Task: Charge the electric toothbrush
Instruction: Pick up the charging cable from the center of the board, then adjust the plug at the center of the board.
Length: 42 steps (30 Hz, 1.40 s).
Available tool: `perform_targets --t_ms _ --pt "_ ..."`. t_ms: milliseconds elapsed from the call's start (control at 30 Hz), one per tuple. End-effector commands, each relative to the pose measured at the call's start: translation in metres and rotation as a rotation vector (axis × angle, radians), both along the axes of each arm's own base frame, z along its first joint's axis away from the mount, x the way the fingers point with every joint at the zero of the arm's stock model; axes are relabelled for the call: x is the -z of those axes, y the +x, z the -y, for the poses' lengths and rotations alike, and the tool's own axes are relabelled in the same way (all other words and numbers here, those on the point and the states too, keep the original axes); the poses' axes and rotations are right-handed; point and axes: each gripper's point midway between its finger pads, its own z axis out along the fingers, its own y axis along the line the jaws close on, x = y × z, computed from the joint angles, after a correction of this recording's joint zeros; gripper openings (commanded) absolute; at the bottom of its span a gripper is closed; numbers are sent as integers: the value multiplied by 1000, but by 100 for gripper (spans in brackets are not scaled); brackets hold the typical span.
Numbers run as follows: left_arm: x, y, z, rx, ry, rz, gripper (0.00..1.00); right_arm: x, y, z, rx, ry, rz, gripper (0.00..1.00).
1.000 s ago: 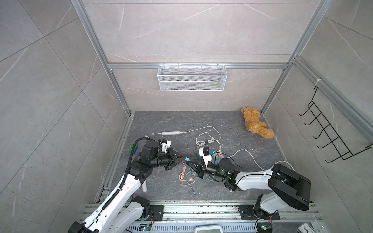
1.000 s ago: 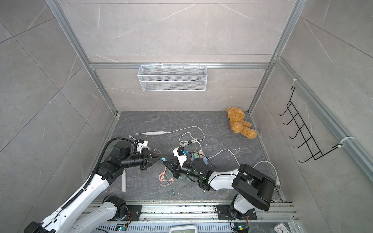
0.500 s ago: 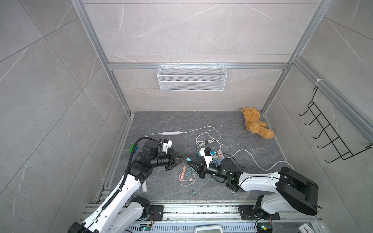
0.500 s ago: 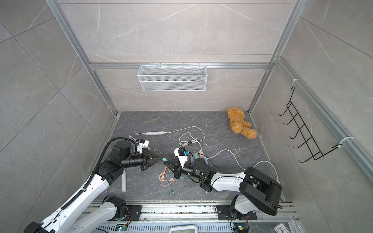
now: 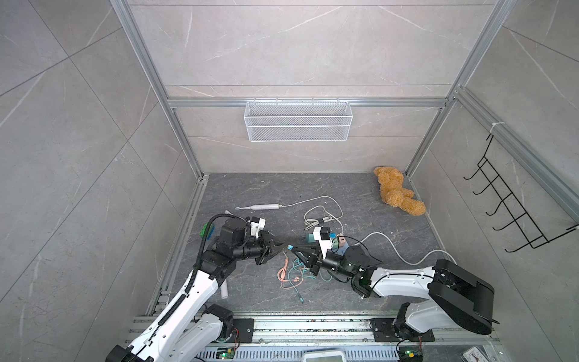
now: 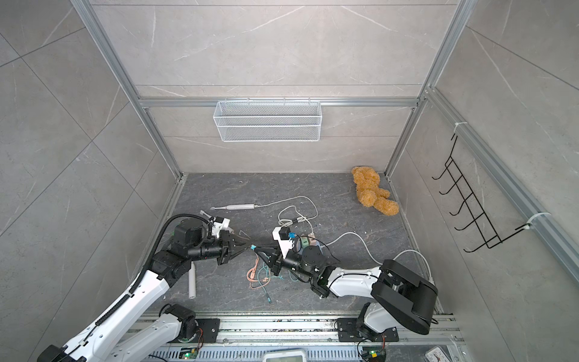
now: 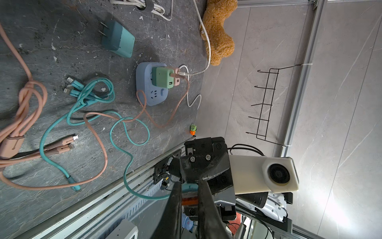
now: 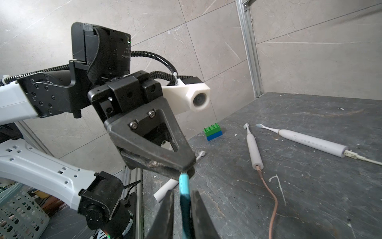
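Observation:
My left gripper is shut on the tip of the teal charging cable's plug, held in the air between the two arms. My right gripper faces it, jaws slightly open around the same plug, with a gap on one side. The teal cable trails loose over the floor. One white electric toothbrush lies at the back with a white cable in it. Another toothbrush has a pink cable in its base. A third toothbrush lies below my left arm with no cable.
A blue power strip holds green and pink adapters; a loose teal adapter lies beside it. A pink cable bundle lies under the grippers. A teddy bear sits back right, a green-and-blue brick by the left wall.
My right gripper's jaws have parted slightly around the teal plug, and the right arm's base has swung rightward. The left gripper keeps its hold in place.

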Motion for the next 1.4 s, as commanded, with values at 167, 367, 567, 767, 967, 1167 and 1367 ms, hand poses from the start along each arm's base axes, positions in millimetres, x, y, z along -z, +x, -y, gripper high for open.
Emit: perform_targets --t_ms 167,367,567,767,967,1167,1367 --pt "-6 3 -1 -9 -12 30 0 -8 3 -11 -26 34 -15 32" --pt "-5 1 -1 -9 -11 30 0 -12 8 -7 11 50 -5 4" --pt "-2 1 -2 -9 6 28 11 -21 8 5 56 62 34 0" --pt "7 5 -11 -30 117 14 73 -13 7 48 203 -45 45 0" --pt "49 22 -19 -100 266 -134 99 10 -11 96 265 -246 17 0" --pt "82 56 -13 -250 415 -288 98 29 -10 141 405 -382 19 0" --pt "83 96 23 -391 483 -325 99 36 -16 147 391 -422 30 0"
